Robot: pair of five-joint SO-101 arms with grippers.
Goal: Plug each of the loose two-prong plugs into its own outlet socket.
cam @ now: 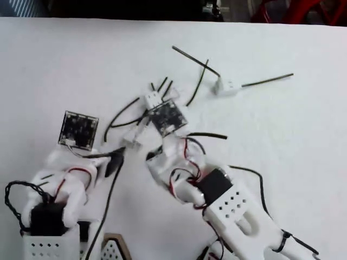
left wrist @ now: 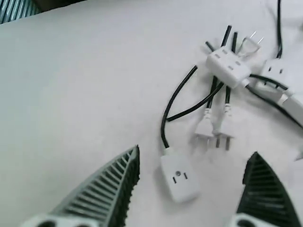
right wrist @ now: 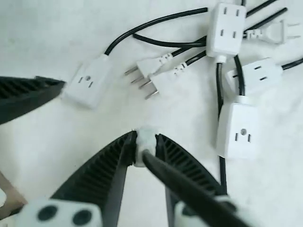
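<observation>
We are pinching a small white plug [right wrist: 143, 144] in our right fingers [right wrist: 110, 174]; a white rectangular socket [left wrist: 179, 178] is lying between our wide-open left fingers [left wrist: 110, 189].

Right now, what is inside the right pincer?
A small white plug is clamped in the right pincer, its black cord running back toward the wrist. The fingers cover its sides, and its prongs cannot be seen.
</observation>
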